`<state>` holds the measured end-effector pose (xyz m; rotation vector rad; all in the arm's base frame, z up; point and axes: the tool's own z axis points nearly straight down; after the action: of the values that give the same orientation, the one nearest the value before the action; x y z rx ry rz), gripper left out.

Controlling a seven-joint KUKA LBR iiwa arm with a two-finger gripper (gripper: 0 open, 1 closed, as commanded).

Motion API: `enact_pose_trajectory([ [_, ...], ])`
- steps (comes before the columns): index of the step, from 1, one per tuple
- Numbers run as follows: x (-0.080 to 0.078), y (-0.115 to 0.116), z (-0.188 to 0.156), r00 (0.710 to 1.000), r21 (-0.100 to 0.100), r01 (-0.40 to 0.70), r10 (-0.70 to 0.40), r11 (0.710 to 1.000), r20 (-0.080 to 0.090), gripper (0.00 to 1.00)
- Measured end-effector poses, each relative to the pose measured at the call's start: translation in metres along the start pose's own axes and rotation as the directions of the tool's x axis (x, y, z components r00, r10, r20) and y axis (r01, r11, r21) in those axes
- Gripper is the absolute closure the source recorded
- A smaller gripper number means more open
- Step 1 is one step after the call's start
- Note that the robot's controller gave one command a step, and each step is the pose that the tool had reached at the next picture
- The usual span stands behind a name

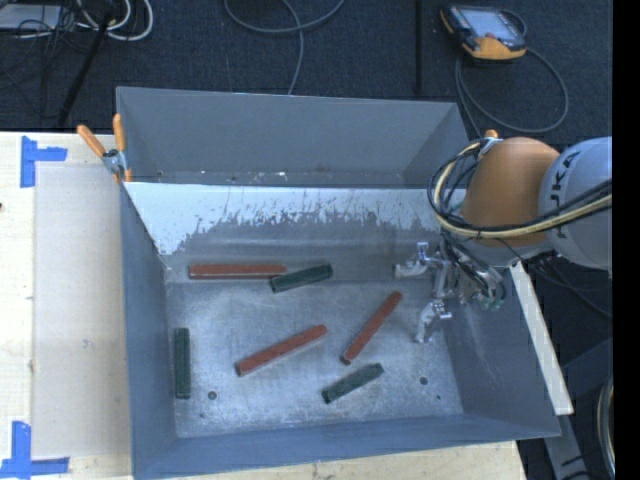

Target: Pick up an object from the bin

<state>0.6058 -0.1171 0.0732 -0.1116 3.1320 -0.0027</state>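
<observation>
My gripper (418, 298) hangs at the right side of the bin, open, its two metal fingers spread apart with nothing between them. Just left of it lies a red-brown bar (371, 327), slanted, its upper end close to the fingers but apart from them. Below that bar, a dark green bar (352, 382) rests on the bin floor near the front.
Another red-brown bar (280, 349) lies slanted in the middle of the floor. At the back left a third red-brown bar (237, 269) lies flat with a dark green bar (300, 278) at its right end. A dark green bar (181, 362) stands lengthwise by the left wall.
</observation>
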Motion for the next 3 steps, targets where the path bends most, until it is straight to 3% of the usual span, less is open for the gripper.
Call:
enact_pose_trajectory([
  [1, 0.012, 0.092, -0.005, 0.964, 0.007, 0.265, -0.265, 0.964, 0.009, 1.00],
  [2, 0.012, 0.092, -0.005, 0.964, 0.007, 0.266, -0.266, 0.964, 0.009, 1.00],
  [3, 0.016, 0.077, -0.086, 0.960, -0.006, 0.279, -0.279, 0.960, -0.009, 0.00],
])
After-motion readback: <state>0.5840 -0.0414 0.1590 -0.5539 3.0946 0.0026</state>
